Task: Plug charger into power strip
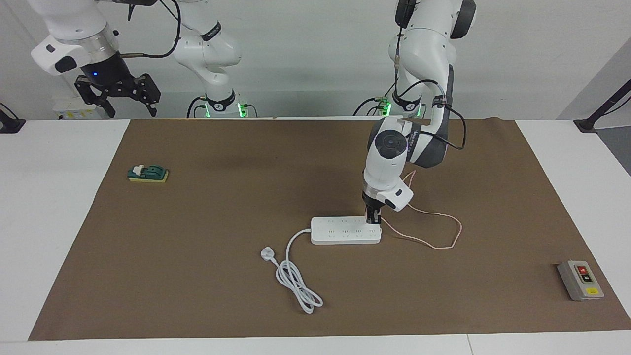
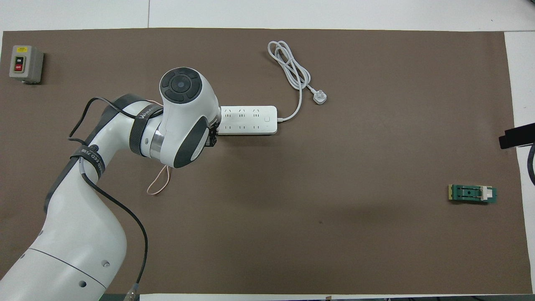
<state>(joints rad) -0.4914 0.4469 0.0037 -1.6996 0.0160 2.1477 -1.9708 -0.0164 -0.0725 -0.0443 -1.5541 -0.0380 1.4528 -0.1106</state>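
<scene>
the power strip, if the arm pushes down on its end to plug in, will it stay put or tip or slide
The power strip is long, flat and low on the brown mat, so it probably won't tip. It looks light, so a slanted push from the left gripper at its end could slide or swivel it. Its thick white cord lies loosely coiled, so it likely gives little anchoring.

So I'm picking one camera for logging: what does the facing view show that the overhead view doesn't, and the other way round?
Only the facing view shows the left end effector down at the power strip end toward the left arm, the full loop of pink charger cable, and the right end effector waiting raised, open, off the mat. Only the overhead view shows the strip's socket slots and button clearly; there the left arm's wrist hides its end effector. Both show the strip, its white cord and plug, the grey switch box and the green block.
</scene>
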